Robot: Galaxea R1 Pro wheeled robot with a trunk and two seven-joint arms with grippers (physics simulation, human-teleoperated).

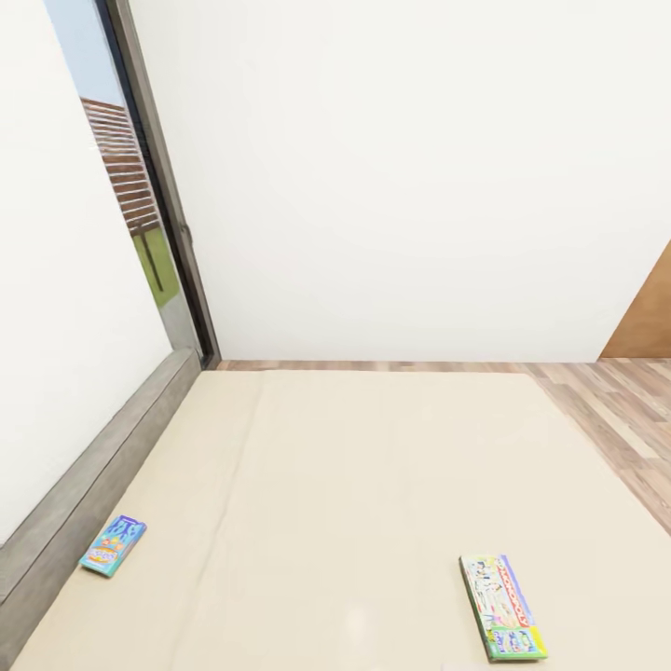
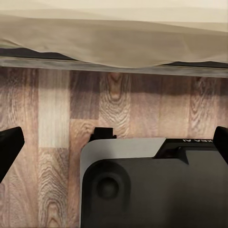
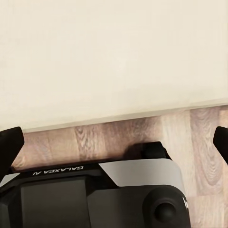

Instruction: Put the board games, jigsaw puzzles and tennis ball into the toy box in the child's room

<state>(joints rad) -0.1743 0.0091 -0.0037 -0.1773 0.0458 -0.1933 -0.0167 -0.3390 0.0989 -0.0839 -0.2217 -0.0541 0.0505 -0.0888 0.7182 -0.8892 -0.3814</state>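
Both claws, left claw [image 2: 114, 142] and right claw [image 3: 114, 142], were spread wide, empty, over the wood floor [image 2: 57, 118]. I counted two board games on the beige bed [image 1: 354, 485]: a small blue box [image 1: 113, 545] near the left edge, and a white Monopoly box [image 1: 503, 606].

A black, rounded robot base [image 2: 152, 190] fills the lower part of the left wrist frame, topped by a light grey panel with a circular recess at lower centre. White lettering, upside down, sits at its upper right. In the right wrist frame, the base [image 3: 95, 194] carries inverted "GALAXEA AI" lettering. Black fingertips [image 2: 9, 145] edge both frames' sides.
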